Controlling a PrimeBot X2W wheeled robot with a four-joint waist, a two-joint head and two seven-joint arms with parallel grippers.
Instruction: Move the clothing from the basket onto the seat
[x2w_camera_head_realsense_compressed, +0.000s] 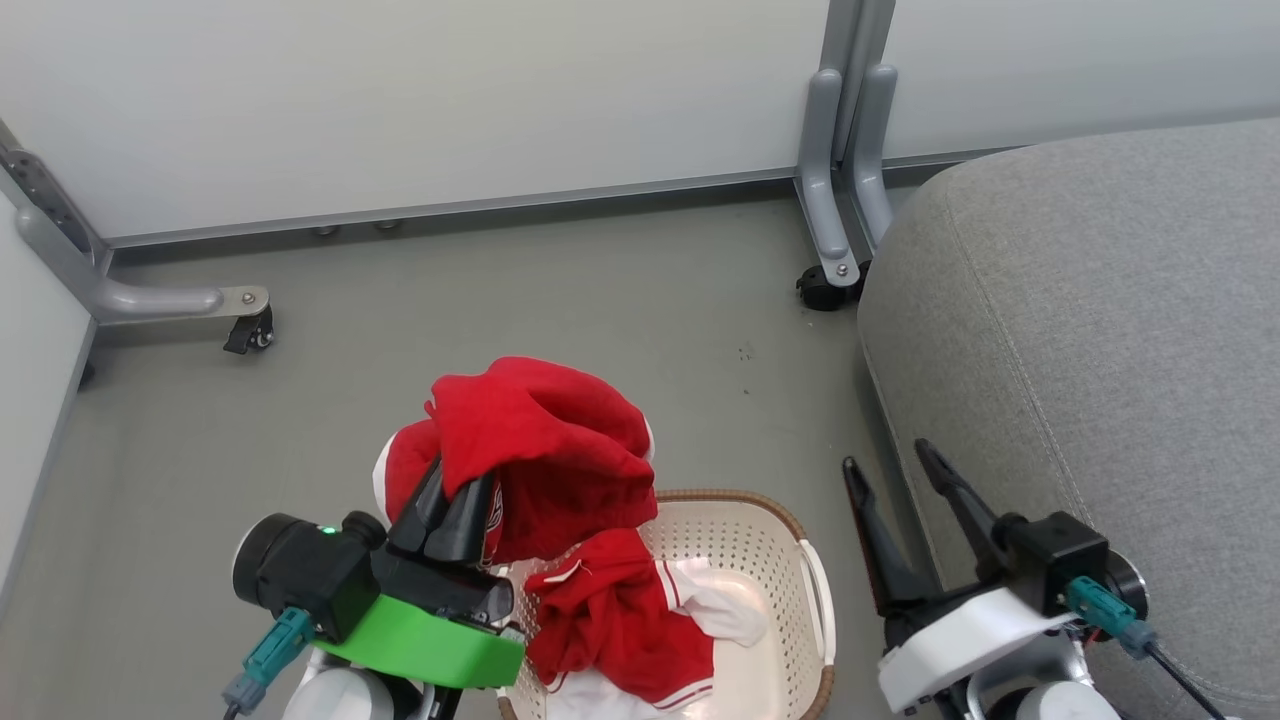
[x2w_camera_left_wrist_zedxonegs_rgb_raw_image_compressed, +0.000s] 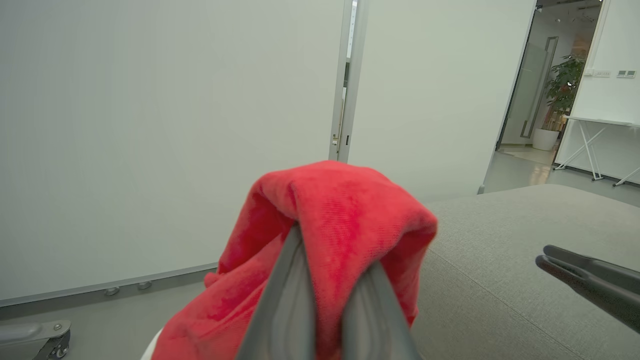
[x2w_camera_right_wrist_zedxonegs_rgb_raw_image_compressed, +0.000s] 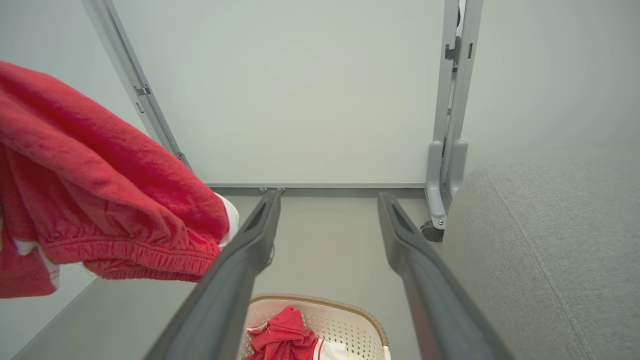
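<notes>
Head view: we find the left pincer (x2w_camera_head_realsense_compressed: 455, 505) pressed together on a fold of the clothing (x2w_camera_head_realsense_compressed: 540, 440). That red piece is held up above the basket (x2w_camera_head_realsense_compressed: 790, 560) and drapes down into it. More red-and-white fabric lies inside the basket, which stands on the grey floor (x2w_camera_head_realsense_compressed: 600, 300) near the seat (x2w_camera_head_realsense_compressed: 1100, 320). The right pincer (x2w_camera_head_realsense_compressed: 886, 458) is spread and empty between the basket and the seat's edge.

Left wrist view: we note the two fingers (x2w_camera_left_wrist_zedxonegs_rgb_raw_image_compressed: 285, 310) meeting under a red fold that caps their tips. The grey seat lies to the right and white partition panels (x2w_camera_left_wrist_zedxonegs_rgb_raw_image_compressed: 150, 125) stand behind.

Right wrist view: the fingers stand wide apart with nothing between them. The held-up fabric hangs at the left, close by one finger; we cannot tell whether it touches. The basket lies below and the seat is at the right.
</notes>
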